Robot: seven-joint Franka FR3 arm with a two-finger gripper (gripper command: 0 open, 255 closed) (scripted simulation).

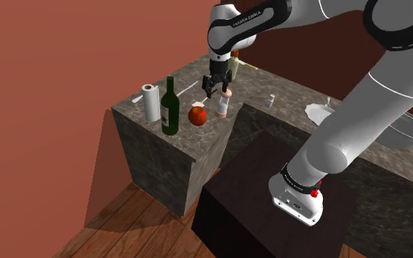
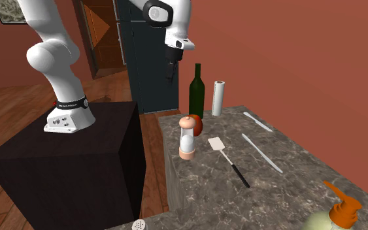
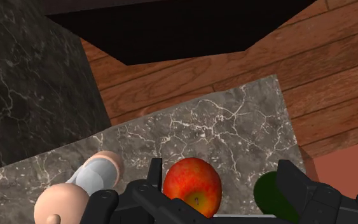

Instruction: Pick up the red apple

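Red apple (image 1: 197, 115) sits on veined stone counter (image 2: 287, 186). Green bottle (image 1: 170, 108) just beside it. Gripper (image 1: 217, 90) hovers above it, fingers spread wide, empty.

Bench (image 1: 157, 154), near its end, row as laid out in the shoulder view, left to right: paper roll (image 1: 151, 102), bottle (image 1: 170, 110), apple (image 1: 197, 115), mill (image 1: 223, 107). Apple set just beside the bottle. Gripper (image 1: 216, 86) positioned above the bench, over apple and mill. In the second exterior view, spatula (image 2: 225, 157) laid right of the mill, knife (image 2: 261, 152) beyond it. Stand (image 1: 241, 198) set against the bench side.
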